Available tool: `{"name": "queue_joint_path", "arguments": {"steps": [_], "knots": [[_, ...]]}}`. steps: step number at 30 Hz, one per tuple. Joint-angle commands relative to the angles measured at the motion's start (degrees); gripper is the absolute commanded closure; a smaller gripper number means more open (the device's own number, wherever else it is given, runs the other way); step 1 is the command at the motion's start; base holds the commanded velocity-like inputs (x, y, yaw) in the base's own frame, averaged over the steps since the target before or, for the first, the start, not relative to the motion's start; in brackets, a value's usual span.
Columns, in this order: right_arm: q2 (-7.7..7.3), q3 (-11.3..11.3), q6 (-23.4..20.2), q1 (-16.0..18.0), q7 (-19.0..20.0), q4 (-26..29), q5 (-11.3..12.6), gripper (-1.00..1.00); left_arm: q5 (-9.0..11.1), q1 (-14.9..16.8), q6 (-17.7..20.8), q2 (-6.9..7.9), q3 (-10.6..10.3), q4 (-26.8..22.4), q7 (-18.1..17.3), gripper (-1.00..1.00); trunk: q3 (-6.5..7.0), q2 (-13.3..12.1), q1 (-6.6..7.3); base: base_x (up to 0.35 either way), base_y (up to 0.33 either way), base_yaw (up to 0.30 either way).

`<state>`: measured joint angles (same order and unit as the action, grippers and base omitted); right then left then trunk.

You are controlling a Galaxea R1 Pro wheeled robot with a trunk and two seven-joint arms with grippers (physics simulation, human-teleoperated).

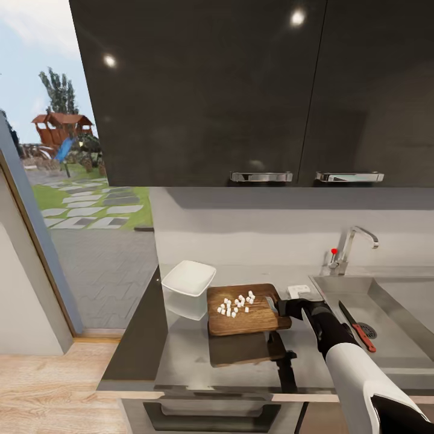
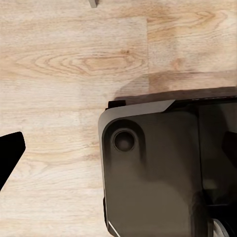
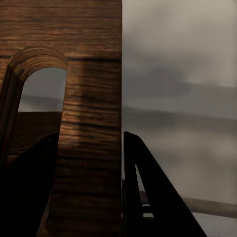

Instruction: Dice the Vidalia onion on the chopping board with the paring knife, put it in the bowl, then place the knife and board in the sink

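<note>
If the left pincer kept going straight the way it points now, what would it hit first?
Probably the light wooden floor, which the left wrist view looks straight down on. The robot's dark base lies beside that line, though depth is unclear.

Right hand (image 1: 288, 307) hidden at the slot end of the chopping board (image 1: 246, 310): fingertips lost behind the wood, grip on it hard to judge from the head view. Chopping board (image 3: 74, 98) cut off by the picture's edges in the right wrist view. Diced onion (image 1: 237, 304) too small to count. Sink (image 1: 392, 313) cut off beyond the paring knife (image 1: 357, 326). Left hand barely visible.
</note>
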<state>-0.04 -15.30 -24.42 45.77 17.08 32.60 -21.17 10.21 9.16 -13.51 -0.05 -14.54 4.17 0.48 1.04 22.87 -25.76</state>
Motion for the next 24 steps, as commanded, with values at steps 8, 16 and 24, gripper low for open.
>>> {"name": "queue_joint_path", "arguments": {"steps": [8,16,24], "knots": [[0.02,-0.35,-0.19,0.02,0.53,0.09,-0.54,1.00,0.43,0.07,-0.38,-0.03,-0.49,0.26,0.05,-1.00,-0.02,0.05,-0.02,0.002,0.034,0.000],[-0.03,-0.35,-0.19,0.02,0.50,0.09,-0.54,1.00,0.56,0.07,0.25,1.73,-0.47,0.46,0.46,-1.00,-0.02,0.05,-0.02,0.081,0.100,0.000],[-0.05,-0.43,-0.19,0.02,0.50,0.09,-0.54,1.00,0.60,0.00,1.78,1.98,-0.41,0.57,0.65,-1.00,-0.02,0.05,-0.02,0.007,0.006,0.000]]}}
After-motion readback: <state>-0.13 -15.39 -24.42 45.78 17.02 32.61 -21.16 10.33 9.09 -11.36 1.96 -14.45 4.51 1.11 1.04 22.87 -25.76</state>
